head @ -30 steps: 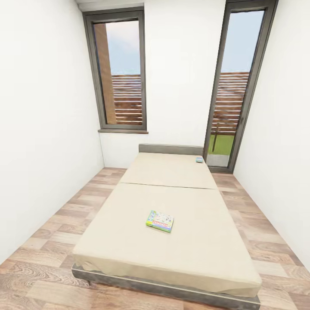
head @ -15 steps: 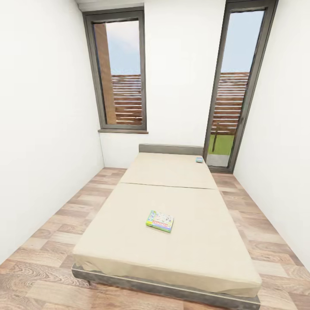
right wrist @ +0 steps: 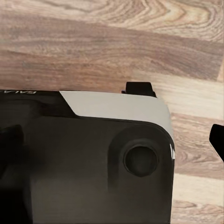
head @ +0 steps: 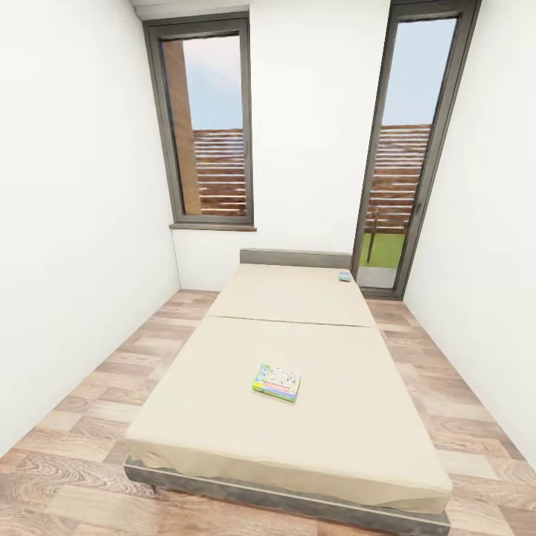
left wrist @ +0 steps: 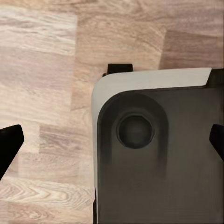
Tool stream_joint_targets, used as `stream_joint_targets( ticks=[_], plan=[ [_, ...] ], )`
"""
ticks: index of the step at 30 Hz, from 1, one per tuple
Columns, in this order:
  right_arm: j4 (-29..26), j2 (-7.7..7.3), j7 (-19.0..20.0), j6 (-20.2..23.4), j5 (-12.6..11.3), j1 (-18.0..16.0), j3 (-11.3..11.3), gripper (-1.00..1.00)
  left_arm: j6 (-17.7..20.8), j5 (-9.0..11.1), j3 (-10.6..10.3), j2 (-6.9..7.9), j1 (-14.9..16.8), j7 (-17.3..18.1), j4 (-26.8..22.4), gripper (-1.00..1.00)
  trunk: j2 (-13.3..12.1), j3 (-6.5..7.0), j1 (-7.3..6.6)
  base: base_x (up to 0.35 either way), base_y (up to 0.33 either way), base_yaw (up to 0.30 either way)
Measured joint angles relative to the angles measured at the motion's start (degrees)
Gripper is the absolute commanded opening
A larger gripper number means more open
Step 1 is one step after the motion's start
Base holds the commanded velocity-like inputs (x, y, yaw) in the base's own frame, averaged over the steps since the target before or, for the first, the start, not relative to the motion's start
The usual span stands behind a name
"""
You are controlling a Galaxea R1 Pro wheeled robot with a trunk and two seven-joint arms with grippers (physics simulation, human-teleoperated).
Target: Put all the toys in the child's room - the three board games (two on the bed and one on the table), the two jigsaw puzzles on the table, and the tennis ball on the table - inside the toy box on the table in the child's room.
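Note:
A green-edged board game (head: 276, 383) with a cartoon lid lies flat near the middle of the bed (head: 223, 417), a beige mattress on a dark grey frame. A second board game (head: 345, 276), small and bluish from here, lies at the far right corner by the low grey headboard (head: 295, 258). In the left wrist view my left gripper (left wrist: 112, 142) hangs open above the wood floor and my own dark base (left wrist: 177, 177), with nothing between its fingers. The right gripper (right wrist: 112, 140) is open too, over the base (right wrist: 70, 177). The table and the toy box are out of view.
Wood-plank floor (head: 97, 387) runs along both sides of the bed, with white walls close on either side. Two tall dark-framed windows (head: 208, 126) stand in the far wall. The foot of the bed frame (head: 283, 500) is right in front of me.

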State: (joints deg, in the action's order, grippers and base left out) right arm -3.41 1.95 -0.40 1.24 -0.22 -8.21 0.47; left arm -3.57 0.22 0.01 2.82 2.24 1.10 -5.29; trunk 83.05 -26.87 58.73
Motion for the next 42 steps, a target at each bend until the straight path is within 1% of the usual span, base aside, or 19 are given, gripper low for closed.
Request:
stream_joint_targets(
  ticks=[2,3,5,6,8,9,10,11,14,15,18,22,24,25,27,35,37,40,42],
  plan=[
    [-0.2,0.23,0.0,0.2,-0.1,-1.3,0.0,1.0,-0.4,0.2,0.1,0.05,1.4,1.1,-0.9,1.0,0.0,0.01,0.0,0.0,0.0,0.0],
    [-0.2,0.23,0.0,0.2,-0.1,-1.4,0.0,1.0,-0.4,0.2,0.1,0.05,1.4,1.1,-0.9,1.0,0.0,0.0,0.0,0.0,0.0,0.0],
    [-0.5,0.25,0.1,0.3,-0.2,-3.2,0.0,1.0,-0.6,0.4,0.2,0.09,3.0,2.9,-1.6,1.0,0.0,0.01,0.0,0.0,0.0,0.0],
    [-0.5,0.25,0.1,0.3,-0.2,-3.2,0.0,1.0,-0.6,0.4,0.2,0.09,3.1,2.9,-1.6,1.0,0.0,0.0,0.0,0.0,0.0,0.0],
    [-0.6,0.22,0.1,0.7,-0.1,-5.3,0.0,1.0,-0.7,0.9,0.6,0.09,5.0,4.7,-2.0,1.0,0.0,0.01,0.0,0.0,0.0,0.0],
    [-0.6,0.21,0.1,0.7,-0.1,-5.3,-0.1,1.0,-0.7,0.9,0.6,0.1,5.0,4.7,-2.0,1.0,0.0,0.0,0.0,0.0,0.0,0.0],
    [-0.7,0.2,0.2,1.0,-0.1,-6.3,0.0,1.0,-0.7,1.3,0.9,0.06,6.0,5.3,-2.1,1.0,0.0,0.01,0.0,0.0,0.0,0.0],
    [-0.7,0.2,0.2,1.0,-0.1,-6.3,-0.1,1.0,-0.7,1.3,0.9,0.06,6.0,5.3,-2.1,1.0,0.0,0.0,0.0,0.0,0.0,0.0],
    [-0.8,0.2,0.3,3.1,0.1,-8.4,-0.1,1.0,-0.8,2.7,1.8,-0.2,8.6,6.6,-2.4,1.0,0.0,0.01,0.0,0.0,0.0,0.0],
    [-0.8,0.2,0.3,3.1,0.1,-8.5,-0.1,1.0,-0.8,2.7,1.8,-0.2,8.6,6.6,-2.4,1.0,0.0,0.0,0.0,0.0,0.0,0.0],
    [-1.3,0.12,0.3,5.9,0.2,-9.8,-0.1,1.0,-0.7,3.6,2.2,-0.4,10.8,7.2,-2.5,1.0,0.0,0.01,0.0,0.0,0.0,0.0],
    [-2.1,0.04,0.3,7.5,0.2,-10.8,-0.1,1.0,-0.1,4.0,2.4,-0.46,12.2,7.5,-2.6,1.0,0.0,0.0,0.0,0.0,0.0,0.0],
    [-2.9,0.02,0.3,8.9,0.2,-11.5,0.0,1.0,1.0,4.2,2.5,-0.49,13.4,7.6,-2.6,1.0,0.0,0.01,0.0,0.0,0.0,0.0],
    [-2.9,0.02,0.3,8.9,0.2,-11.5,0.0,1.0,1.0,4.2,2.5,-0.49,13.4,7.6,-2.6,1.0,0.0,0.0,0.0,0.0,0.0,0.0],
    [-3.6,0.04,0.3,10.4,0.3,-12.3,0.0,1.0,2.1,4.4,2.6,-0.51,14.3,7.6,-2.7,1.0,0.0,0.0,0.0,0.0,0.0,0.0],
    [-4.4,0.29,0.2,12.6,0.3,-13.6,0.0,1.0,3.4,4.6,2.7,-0.58,16.2,7.6,-2.7,1.0,0.0,0.0,0.0,0.0,0.0,0.0],
    [-4.6,0.4,0.2,13.2,0.3,-14.4,0.0,1.0,3.8,4.6,2.8,-0.63,17.2,7.5,-2.7,1.0,0.0,0.01,0.0,0.0,0.0,0.0],
    [-4.7,0.44,0.1,13.4,0.3,-15.0,0.0,1.0,3.9,4.7,2.8,-0.64,17.8,7.5,-2.7,1.0,0.0,0.0,0.0,0.0,0.0,0.0],
    [-4.8,0.48,0.1,13.7,0.2,-16.1,0.0,1.0,4.3,4.8,2.8,-0.69,19.0,7.6,-2.7,1.0,0.0,0.01,0.0,0.0,0.0,0.0]
  ],
)
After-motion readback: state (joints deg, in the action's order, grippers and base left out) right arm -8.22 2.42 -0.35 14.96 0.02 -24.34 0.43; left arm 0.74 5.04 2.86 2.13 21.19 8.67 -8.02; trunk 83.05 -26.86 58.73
